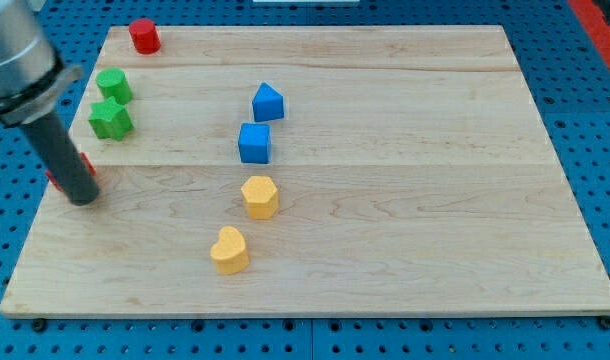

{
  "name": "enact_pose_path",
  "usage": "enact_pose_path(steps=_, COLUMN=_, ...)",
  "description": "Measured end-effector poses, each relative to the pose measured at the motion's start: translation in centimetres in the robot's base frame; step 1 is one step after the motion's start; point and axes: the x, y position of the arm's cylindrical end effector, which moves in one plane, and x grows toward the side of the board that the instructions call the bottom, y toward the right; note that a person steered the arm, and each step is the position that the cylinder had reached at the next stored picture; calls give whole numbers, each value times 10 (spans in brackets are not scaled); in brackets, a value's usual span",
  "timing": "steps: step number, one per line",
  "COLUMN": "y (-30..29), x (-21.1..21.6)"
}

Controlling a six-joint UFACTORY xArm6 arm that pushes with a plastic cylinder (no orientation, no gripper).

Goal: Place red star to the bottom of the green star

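The green star (111, 120) lies near the board's left edge. A red block, the red star (87, 165), lies below it, mostly hidden behind my rod; only small red bits show. My tip (84, 197) rests on the board at the left edge, touching the red star's lower side, well below the green star.
A green block (114, 86) sits just above the green star. A red cylinder (144, 36) is at the top left. Two blue blocks (268, 102) (255, 143) and two yellow blocks (259, 196) (229, 250) stand in a column at mid-board. The wooden board's left edge (35, 240) is close to my tip.
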Motion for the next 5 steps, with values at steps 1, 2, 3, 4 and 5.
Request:
enact_pose_path(steps=1, y=0, x=0)
enact_pose_path(steps=2, y=-24, x=22)
enact_pose_path(steps=3, y=-51, x=17)
enact_pose_path(steps=4, y=-49, x=0)
enact_pose_path(steps=5, y=-38, x=-8)
